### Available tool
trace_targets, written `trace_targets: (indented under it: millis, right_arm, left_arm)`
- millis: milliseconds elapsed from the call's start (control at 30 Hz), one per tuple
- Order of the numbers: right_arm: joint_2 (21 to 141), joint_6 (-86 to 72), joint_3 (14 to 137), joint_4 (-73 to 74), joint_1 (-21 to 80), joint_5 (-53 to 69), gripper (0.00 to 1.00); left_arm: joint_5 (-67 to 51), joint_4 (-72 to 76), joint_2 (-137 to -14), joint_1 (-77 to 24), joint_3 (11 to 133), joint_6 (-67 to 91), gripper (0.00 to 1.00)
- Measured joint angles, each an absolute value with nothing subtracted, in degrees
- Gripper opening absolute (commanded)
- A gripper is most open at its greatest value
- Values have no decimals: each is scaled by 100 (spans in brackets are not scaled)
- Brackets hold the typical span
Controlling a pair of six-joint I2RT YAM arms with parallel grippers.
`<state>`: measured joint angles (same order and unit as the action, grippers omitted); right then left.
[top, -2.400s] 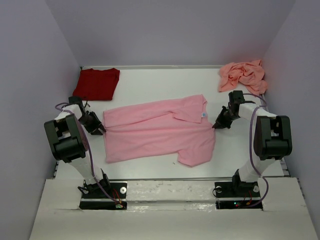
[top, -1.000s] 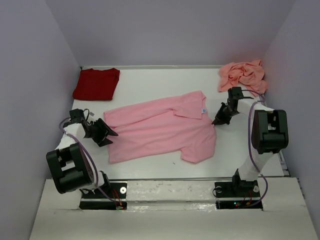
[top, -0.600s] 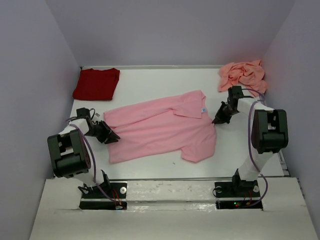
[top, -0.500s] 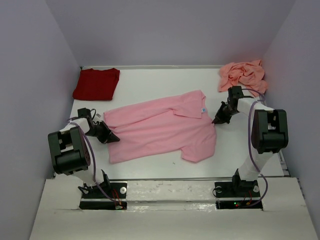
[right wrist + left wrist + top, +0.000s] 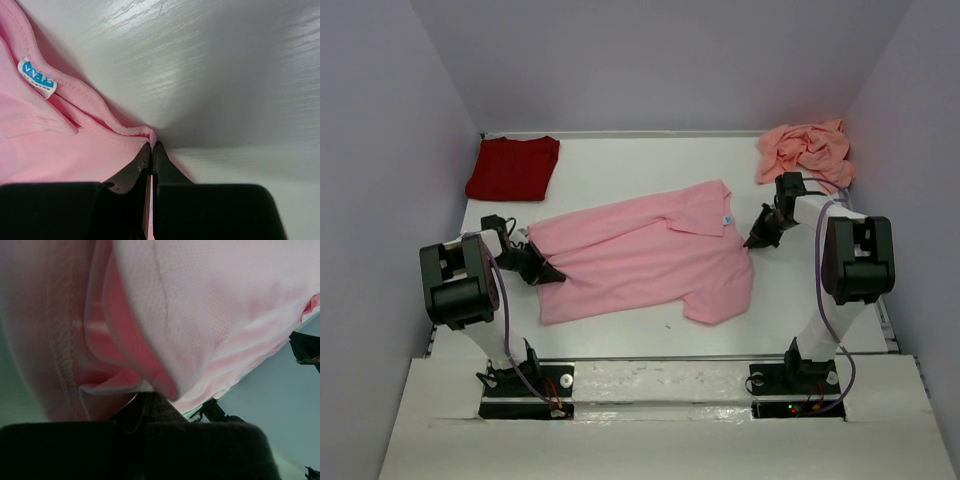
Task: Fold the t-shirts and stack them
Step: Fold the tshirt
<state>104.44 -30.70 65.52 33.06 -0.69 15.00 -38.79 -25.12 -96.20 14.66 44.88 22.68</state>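
Light pink t-shirt (image 5: pixel 640 262), frame centre, clamped at 2 edges by closed left gripper (image 5: pixel 548 272), right gripper (image 5: pixel 753 242). Fold step likely in hand; joint lift needed.

White wood-grained table (image 5: pixel 650 165), pale lilac walls (image 5: pixel 660 60) on three sides, white ledge (image 5: pixel 670 430) at front

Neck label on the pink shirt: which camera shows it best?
Right wrist: the label is close and large, blue print visible. The top view shows a tiny pale speck. The left wrist shows only pink shirt cloth.
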Motion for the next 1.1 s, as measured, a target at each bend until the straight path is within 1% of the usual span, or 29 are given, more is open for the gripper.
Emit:
trace_targets:
  millis: [167, 467, 733, 1000, 1033, 1067, 1100]
  right_arm:
    - [10621, -3087, 6722, 3317, -69, 1514, 0]
    - [10927, -3087, 7234, 3363, -69, 1476, 0]
    - [11115, -3087, 7710, 3446, -69, 1345, 0]
    - [11118, -3094, 7769, 3461, -69, 1247, 0]
    - [11118, -3100, 7765, 3459, -69, 1247, 2]
    - [11118, -3109, 7758, 3459, -69, 1253, 12]
    - [11118, -3114, 7752, 3457, -69, 1253, 17]
  left_arm:
    - [-4198, -2639, -10169, 1461, 4939, 2281, 0]
    - [-4230, -2897, -10890, 1420, 5924, 2268, 0]
    - [-4213, -3350, -11732, 1409, 7253, 2185, 0]
    - [-4150, -3682, -12532, 1267, 8687, 2082, 0]
    - [-4139, -3704, -12569, 1245, 8761, 2073, 0]
    - [-4136, -3715, -12630, 1201, 8868, 2067, 0]
    - [-4134, -3715, -12674, 1168, 8954, 2064, 0]
